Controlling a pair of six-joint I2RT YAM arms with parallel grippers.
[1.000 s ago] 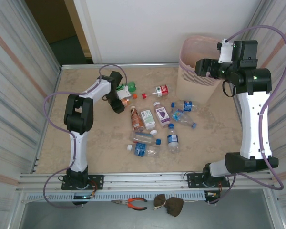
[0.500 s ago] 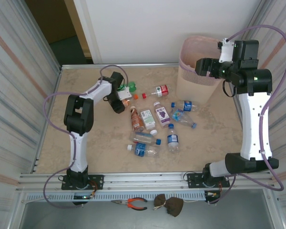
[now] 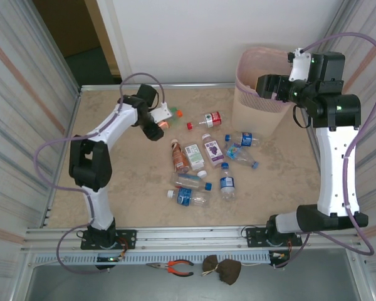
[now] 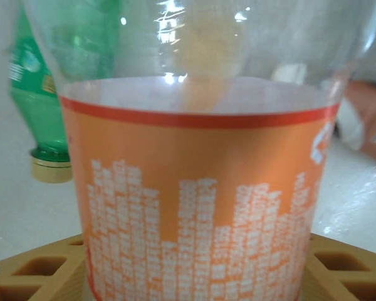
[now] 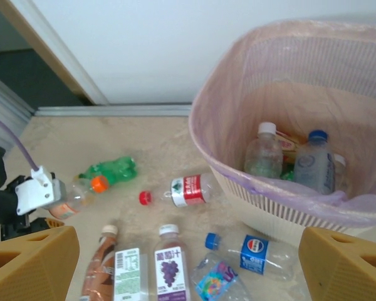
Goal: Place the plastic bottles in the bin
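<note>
Being pinched by the left gripper (image 3: pixel 161 123) is an orange-labelled bottle (image 4: pixel 200 207); right gripper (image 3: pixel 264 86) gaping empty. Bin (image 5: pixel 203 147) is being filled: many bottles (image 3: pixel 210 149) left

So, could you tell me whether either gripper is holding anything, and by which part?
The left gripper grips the orange-labelled clear bottle across its labelled body. The right gripper is open and holds nothing.

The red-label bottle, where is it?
In the top view, the red-label bottle lies on the table, just left of the pink bin and just beyond the grape-label bottle.
</note>
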